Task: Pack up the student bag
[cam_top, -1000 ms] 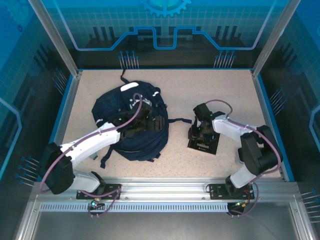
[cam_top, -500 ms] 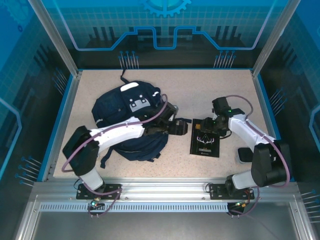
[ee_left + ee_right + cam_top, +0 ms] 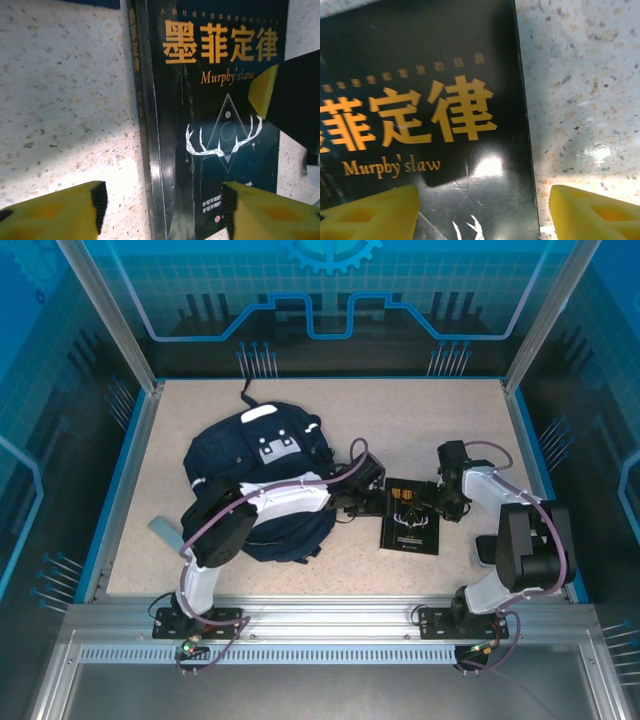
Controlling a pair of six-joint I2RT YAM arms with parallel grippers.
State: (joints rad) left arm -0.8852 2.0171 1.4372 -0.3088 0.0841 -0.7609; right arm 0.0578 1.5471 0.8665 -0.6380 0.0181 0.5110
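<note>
evidently the left gripper (image 3: 160, 212) is held released, its yellow pads (image 3: 50, 212) spread either side of the spine of the black book (image 3: 220, 100): one pad is seen over the bare table (image 3: 60, 100), the other over the cover. likewise the right gripper (image 3: 485, 212) is kept unclenched across the book's opposite long edge, and nothing is grasped. this straddle is judged to be preparation for pinching the flat book, which offers only thin edges. on the cover, orange characters "墨菲定律" are read, with "murphy's law" beneath and a white antlered triangle emblem; the title is repeated on the spine. smaller print is too fine to be read. the student bag (image 3: 255, 455) is found at the left centre of the top view, near the book, with the left arm (image 3: 270, 502) stretched across it.
</note>
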